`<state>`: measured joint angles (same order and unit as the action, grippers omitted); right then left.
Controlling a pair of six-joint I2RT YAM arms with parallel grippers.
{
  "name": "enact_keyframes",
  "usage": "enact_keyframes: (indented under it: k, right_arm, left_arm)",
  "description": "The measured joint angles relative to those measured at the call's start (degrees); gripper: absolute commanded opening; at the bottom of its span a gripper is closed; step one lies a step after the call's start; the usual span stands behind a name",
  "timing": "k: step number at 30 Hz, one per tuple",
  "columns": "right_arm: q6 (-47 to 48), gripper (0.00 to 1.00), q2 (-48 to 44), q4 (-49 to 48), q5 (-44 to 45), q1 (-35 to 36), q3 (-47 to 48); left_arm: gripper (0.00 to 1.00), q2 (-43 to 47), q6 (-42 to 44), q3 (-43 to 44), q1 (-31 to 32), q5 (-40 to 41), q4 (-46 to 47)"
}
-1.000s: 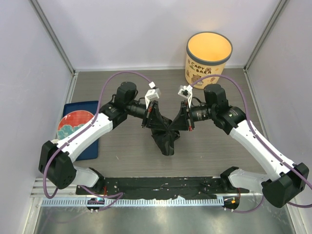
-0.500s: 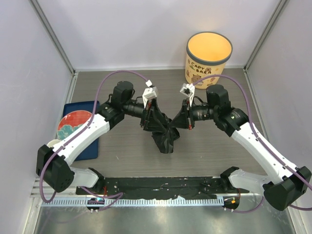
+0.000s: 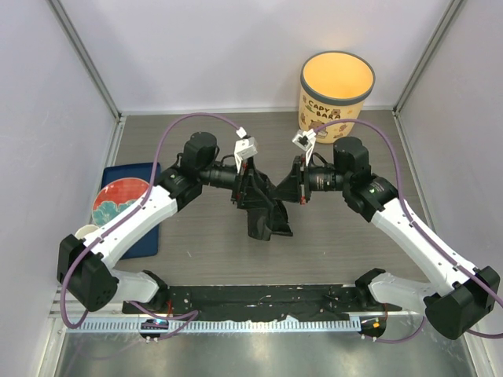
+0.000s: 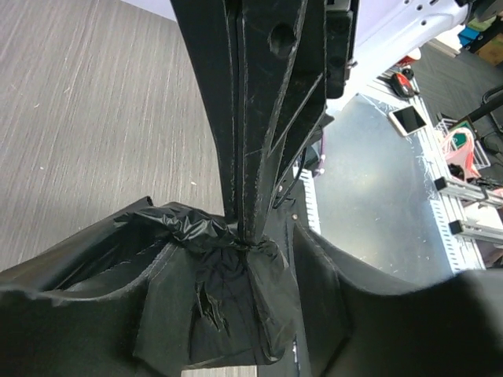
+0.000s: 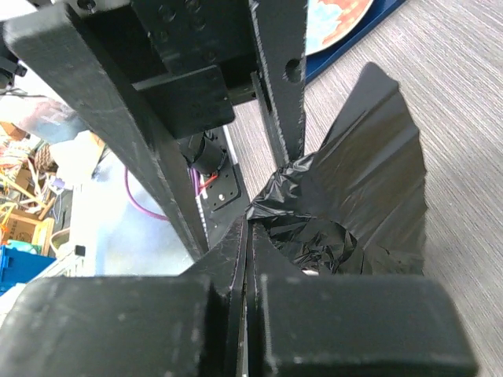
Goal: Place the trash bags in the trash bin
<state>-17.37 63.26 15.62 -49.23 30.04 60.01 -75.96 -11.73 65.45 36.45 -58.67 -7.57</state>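
- While the bag (image 3: 266,220) hangs bunched between my two grippers over the middle of the table (image 3: 206,245), I judge the step in hand to be the bunching and regripping. The bag is gathered up but not in the bin (image 3: 336,90).
- My right gripper (image 3: 281,188) is pinched fully closed on a twisted bunch of the bag's film. Its wrist view shows the fingers pressed flat together with black plastic caught at their tips.
- My left gripper (image 3: 255,188) stands partly open, a finger on either side of the bag. It clamps nothing, and I cannot tell whether it touches the film.
- The bag's loose end droops below the grippers, well apart from the bin, which stands upright at the far right with its mouth open.
- Next, I think, the left fingers need to close on the bag so the right can let go and regrip. The right must then carry the bag far and right, above the rim, and release it over the mouth. Trailing film could snag on the rim.
- Count: one bag, one bin, two grippers, one tray (image 3: 148,236), one plate (image 3: 118,200).
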Motion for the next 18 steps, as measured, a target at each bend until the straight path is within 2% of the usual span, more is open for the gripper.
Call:
enact_keyframes:
  k: [1,2,4,6,7,8,9,10,12,16,18]
  right_arm:
    - [-0.7,0.01,0.0,-0.5,0.2,0.0,0.0]
    - [-1.2,0.01,0.0,-1.0,0.4,0.0,0.0]
    - [-2.4,0.01,0.0,-2.2,0.6,0.0,-0.2]
    - [-3.1,0.01,-0.3,-2.7,1.2,0.0,-0.5]
    - [-3.5,0.05,-0.4,-2.8,1.3,-0.1,-0.5]
    - [-3.7,0.17,-0.4,-2.8,1.3,-0.1,-0.5]
    - [-3.8,0.31,-0.5,-2.8,1.1,-0.1,-0.5]
    - [-3.9,0.53,-0.5,-2.8,1.0,-0.3,-0.5]
    - [-3.2,0.64,-0.9,-2.4,-0.1,-1.3,-0.5]
    - [0.7,0.75,-2.4,0.3,-1.2,-4.2,-1.0]
    - [2.2,0.77,-2.8,0.7,-1.9,-4.5,-1.4]
  left_arm:
    - [0.30,0.0,0.4,0.0,0.0,0.2,-0.4]
    - [0.22,0.0,0.7,0.0,0.0,0.3,-0.8]
    - [0.08,0.0,1.9,0.0,0.0,0.4,-1.6]
    - [0.02,0.0,2.7,0.0,0.0,0.0,-2.4]
    - [0.00,0.0,3.2,0.0,0.0,-0.1,-2.6]
    - [0.00,0.0,3.5,0.0,-0.1,-0.4,-2.6]
    - [0.00,0.0,3.5,0.0,-0.2,-0.9,-2.6]
    - [0.00,0.0,3.3,0.0,-0.5,-1.4,-2.4]
    - [0.00,0.0,2.5,-0.3,-1.4,-3.4,-1.4]
    - [0.00,0.0,0.3,-0.7,-3.0,-7.5,1.1]
    - [0.00,0.0,-0.2,-0.7,-3.3,-9.4,2.2]
